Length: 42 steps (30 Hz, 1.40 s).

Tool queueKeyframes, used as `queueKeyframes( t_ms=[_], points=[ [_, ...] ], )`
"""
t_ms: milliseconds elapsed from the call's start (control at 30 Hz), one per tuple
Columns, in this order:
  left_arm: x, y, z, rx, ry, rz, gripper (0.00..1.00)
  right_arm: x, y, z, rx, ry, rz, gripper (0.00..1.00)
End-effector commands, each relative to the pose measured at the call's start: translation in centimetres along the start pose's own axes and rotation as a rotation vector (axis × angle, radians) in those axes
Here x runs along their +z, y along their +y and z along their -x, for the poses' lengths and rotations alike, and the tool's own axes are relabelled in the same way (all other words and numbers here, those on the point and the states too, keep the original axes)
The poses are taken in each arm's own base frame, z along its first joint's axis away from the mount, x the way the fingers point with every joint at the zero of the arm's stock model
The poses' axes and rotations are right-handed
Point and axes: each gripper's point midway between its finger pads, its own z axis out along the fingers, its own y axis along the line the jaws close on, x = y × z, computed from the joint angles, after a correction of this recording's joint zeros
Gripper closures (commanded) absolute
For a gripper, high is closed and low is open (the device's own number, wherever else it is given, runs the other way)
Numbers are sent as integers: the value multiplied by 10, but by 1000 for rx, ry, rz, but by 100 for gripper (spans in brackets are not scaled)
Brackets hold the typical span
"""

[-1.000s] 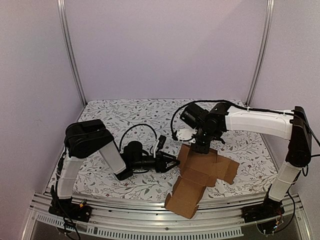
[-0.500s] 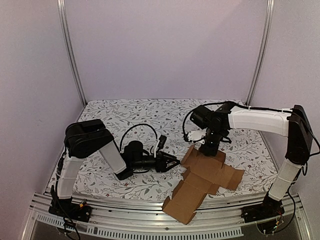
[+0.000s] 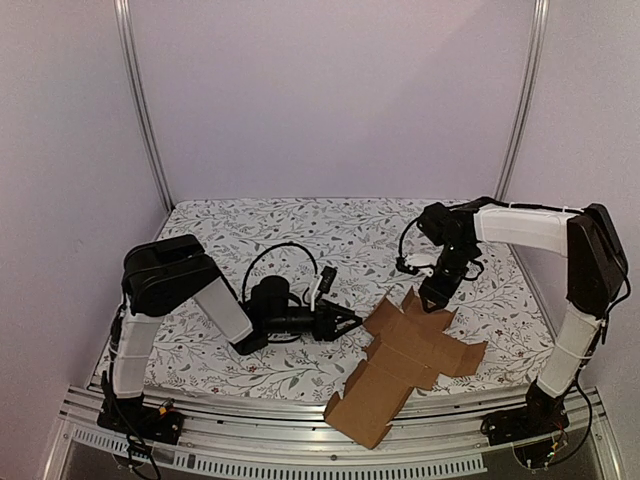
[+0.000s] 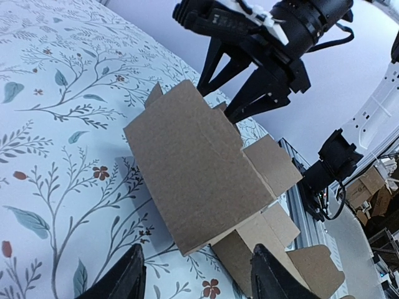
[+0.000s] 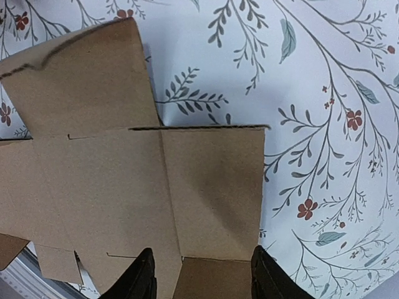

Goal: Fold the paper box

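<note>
Paper box [image 3: 412, 350], a plain brown cardboard sheet with flaps, is shown lying largely unfolded on the near right part of the flowered tabletop [image 3: 250, 230]. One flap reaches past the near edge, over the metal rail [image 3: 230, 425]. A panel on the left side of the sheet is raised at a tilt, facing the left hand [image 3: 350, 325]. That hand is held low, just beside the sheet, with its fingers spread apart and nothing gripped. The right hand [image 3: 432, 296] is pointed downward at the far edge of the sheet, fingers likewise parted and nothing clamped between them. Whether its tips touch the cardboard cannot be told.
</note>
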Motion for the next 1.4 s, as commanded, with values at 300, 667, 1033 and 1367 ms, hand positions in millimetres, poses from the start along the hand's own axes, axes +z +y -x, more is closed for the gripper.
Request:
queueKeyframes(
  t_ms=[300,667,1033,1367],
  points=[
    [-8,-6,26,-60,152,243,41,17,-32,-41,238,50,155,44],
    [3,-21,68,131,552,709,37,7,-36,-39,284,-8,155,42],
    [32,-25,33,258,750,789,44,0,-41,-34,287,-69,112,41],
    [42,-15,27,268,765,803,91,-1,-42,-34,279,-74,105,40]
  ],
)
